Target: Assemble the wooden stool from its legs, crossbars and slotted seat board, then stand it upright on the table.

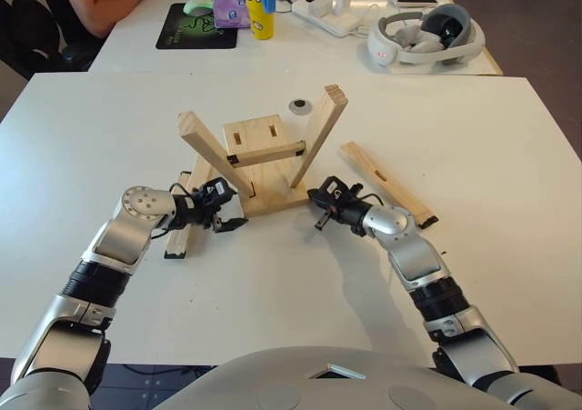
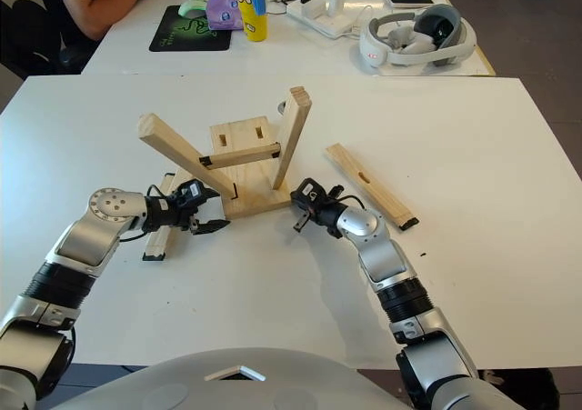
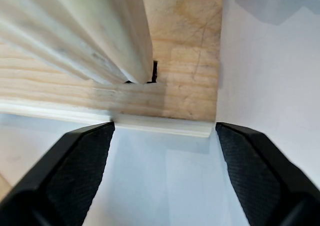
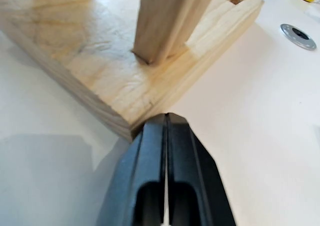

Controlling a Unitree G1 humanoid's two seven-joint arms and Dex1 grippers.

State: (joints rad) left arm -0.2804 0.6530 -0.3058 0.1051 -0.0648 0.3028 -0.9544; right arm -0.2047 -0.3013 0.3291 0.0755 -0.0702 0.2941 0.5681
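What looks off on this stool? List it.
The seat lies flat with only two legs in it, joined by one crossbar; its far slots are empty. One loose piece lies apart on the right, two more on the left.

No words or numbers you can read here, print on the yellow bottle (image 1: 262, 8) too small, green mark on the black mat (image 1: 178, 35) unclear.

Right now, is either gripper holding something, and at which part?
Nothing is held: left gripper open at the seat board edge, right gripper shut, empty, by its corner.
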